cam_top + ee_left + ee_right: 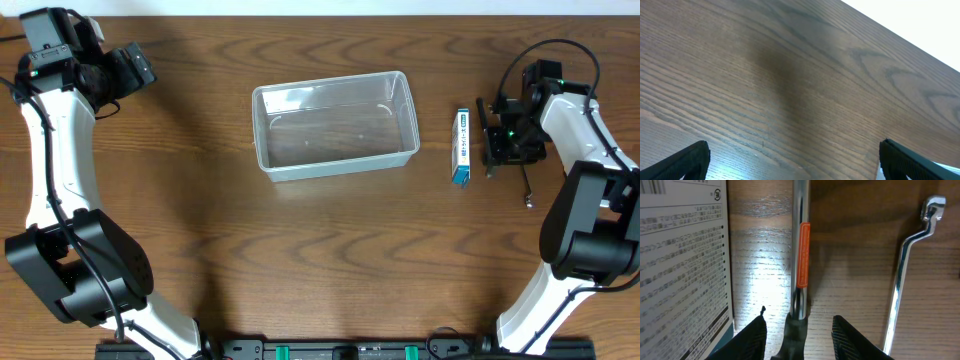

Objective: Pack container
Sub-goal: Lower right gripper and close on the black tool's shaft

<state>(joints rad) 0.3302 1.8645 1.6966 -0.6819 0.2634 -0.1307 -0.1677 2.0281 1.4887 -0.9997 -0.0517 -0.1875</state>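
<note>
The clear plastic container (335,125) stands empty at mid table. My right gripper (497,135) is low over the table to its right. In the right wrist view its jaws (800,337) are open, one on each side of a tool with a black handle, a shiny metal shaft and an orange label (800,255), with gaps on both sides. My left gripper (135,65) is at the far left, far from the container. Its fingers (795,162) are wide open over bare wood.
A small blue-and-white box (461,148) lies between the container and my right gripper; it also shows in the right wrist view (680,255). A thin bent metal wrench (905,270) lies right of the tool, and shows in the overhead view (527,188).
</note>
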